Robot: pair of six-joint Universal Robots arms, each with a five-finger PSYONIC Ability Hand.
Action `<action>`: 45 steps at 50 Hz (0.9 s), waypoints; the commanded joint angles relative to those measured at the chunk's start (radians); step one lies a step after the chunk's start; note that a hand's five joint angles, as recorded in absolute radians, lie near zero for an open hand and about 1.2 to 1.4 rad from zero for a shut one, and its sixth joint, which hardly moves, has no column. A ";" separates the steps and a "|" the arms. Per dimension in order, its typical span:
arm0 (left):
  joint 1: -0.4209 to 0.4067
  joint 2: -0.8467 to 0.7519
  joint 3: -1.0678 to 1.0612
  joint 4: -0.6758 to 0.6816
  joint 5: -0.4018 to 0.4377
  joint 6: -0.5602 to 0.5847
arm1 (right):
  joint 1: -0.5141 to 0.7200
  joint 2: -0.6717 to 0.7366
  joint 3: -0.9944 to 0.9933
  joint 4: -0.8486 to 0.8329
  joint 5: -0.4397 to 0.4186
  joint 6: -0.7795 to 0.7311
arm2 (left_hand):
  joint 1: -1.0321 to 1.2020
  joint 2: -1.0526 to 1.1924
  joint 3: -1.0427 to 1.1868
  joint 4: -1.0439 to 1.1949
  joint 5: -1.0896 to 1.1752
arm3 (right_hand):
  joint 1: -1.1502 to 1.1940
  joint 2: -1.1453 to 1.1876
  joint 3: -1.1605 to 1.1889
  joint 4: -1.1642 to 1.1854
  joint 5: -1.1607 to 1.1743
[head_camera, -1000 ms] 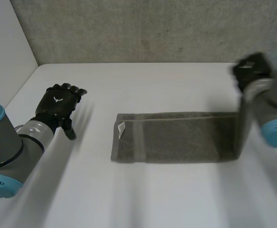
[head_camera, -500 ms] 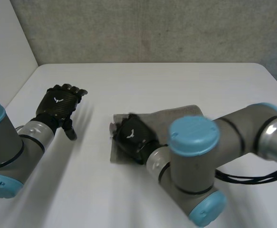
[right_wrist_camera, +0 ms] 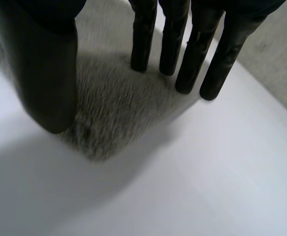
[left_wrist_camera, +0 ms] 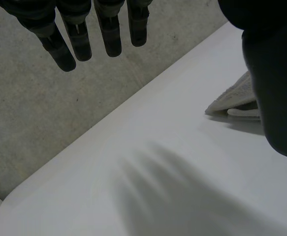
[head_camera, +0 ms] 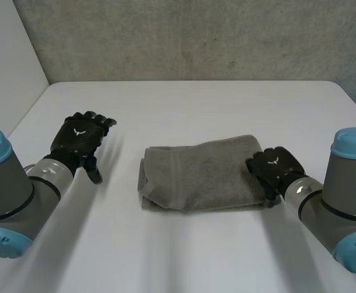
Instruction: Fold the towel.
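Observation:
A grey towel [head_camera: 199, 174] lies folded over on itself in the middle of the white table [head_camera: 184, 256], its thick fold at the right end. My right hand [head_camera: 274, 168] sits at that right end, open, the fingers [right_wrist_camera: 182, 44] straight just above the towel's corner [right_wrist_camera: 109, 108] and the thumb straight beside it. Off to the left of the towel my left hand [head_camera: 80, 137] hovers over bare table, open with fingers [left_wrist_camera: 79, 34] spread. From the left wrist, one end of the towel [left_wrist_camera: 237, 98] shows beyond the thumb.
A rough grey wall [head_camera: 190, 36] runs along the table's far edge and a white wall [head_camera: 7, 67] stands at the far left. Bare table lies in front of the towel and on both sides.
The right arm carried the towel's right end across to the left, laying it over the other half. It then drew back to the right end and its hand opened. The left hand barely shifted.

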 commanded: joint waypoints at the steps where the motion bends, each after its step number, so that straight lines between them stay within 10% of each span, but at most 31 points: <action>1: -0.002 0.003 -0.011 0.007 -0.001 0.000 | -0.016 0.068 -0.027 -0.013 0.004 -0.008 | -0.090 -0.084 -0.064 -0.088 -0.215 | 0.696 0.694 0.693 0.692 0.684; 16: -0.021 0.049 0.021 0.006 -0.007 -0.012 | 0.228 0.017 -0.219 -0.022 -0.007 -0.023 | -0.090 -0.084 -0.064 -0.088 -0.215 | 0.873 0.872 0.871 0.870 0.862; 26: -0.042 0.148 0.066 0.004 -0.014 -0.217 | 0.573 0.236 -0.389 -0.038 -0.001 -0.337 | -0.090 -0.084 -0.064 -0.088 -0.215 | 0.873 0.872 0.871 0.870 0.862; 33: -0.044 0.146 0.103 -0.003 -0.021 -0.330 | 0.587 0.289 -0.397 -0.036 0.007 -0.336 | -0.089 -0.083 -0.063 -0.087 -0.215 | 0.873 0.872 0.871 0.870 0.862; 37: -0.044 0.138 0.113 -0.008 -0.021 -0.357 | 0.578 0.275 -0.371 -0.053 0.005 -0.235 | -0.087 -0.080 -0.060 -0.084 -0.212 | 0.343 0.342 0.341 0.340 0.331; 39: -0.045 0.130 0.120 -0.010 -0.021 -0.368 | 0.548 0.186 -0.325 -0.067 0.004 -0.079 | -0.087 -0.080 -0.060 -0.084 -0.212 | -0.344 -0.346 -0.347 -0.348 -0.356; 45: -0.103 0.055 0.178 -0.049 -0.030 -0.379 | 0.367 0.040 -0.237 -0.062 -0.007 0.157 | -0.081 -0.074 -0.054 -0.078 -0.206 | -0.348 -0.349 -0.351 -0.352 -0.360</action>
